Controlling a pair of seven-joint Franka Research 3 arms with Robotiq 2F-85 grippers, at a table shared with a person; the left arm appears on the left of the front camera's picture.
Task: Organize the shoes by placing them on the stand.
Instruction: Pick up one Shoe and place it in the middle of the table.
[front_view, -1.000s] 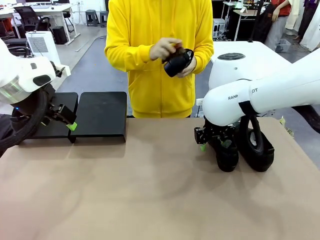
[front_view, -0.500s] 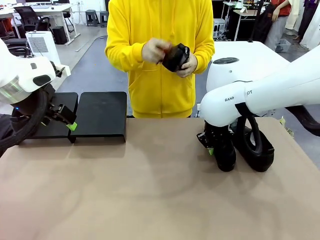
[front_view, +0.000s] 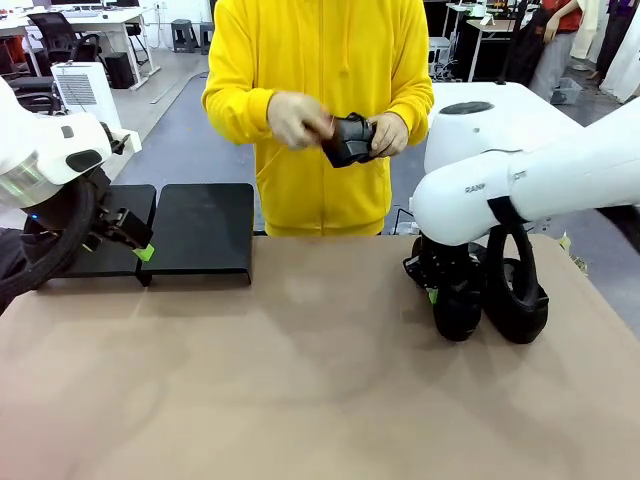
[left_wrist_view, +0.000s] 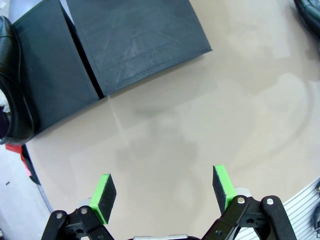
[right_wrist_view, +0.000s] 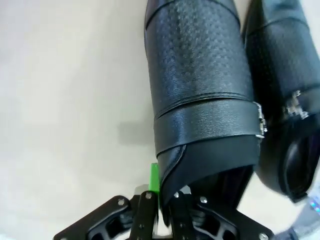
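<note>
- Desk (front_view: 300, 400): a plain tan top.
- Black stand (front_view: 200, 232) sits on its far left part.
- On the right, inner shoe (front_view: 458, 312) and outer shoe (front_view: 520, 305) stand side by side.

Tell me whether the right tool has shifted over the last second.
Yes. The right tool slid toward picture right, up against the glossy black strapped leather shoe, judged against the still neighbouring black shoe.

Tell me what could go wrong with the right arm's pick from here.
The right gripper seems to pinch only the thin collar edge of the buckled shoe, so it may tilt or slip when lifted.
The second shoe lies right beside it and could be dragged or knocked.
</note>
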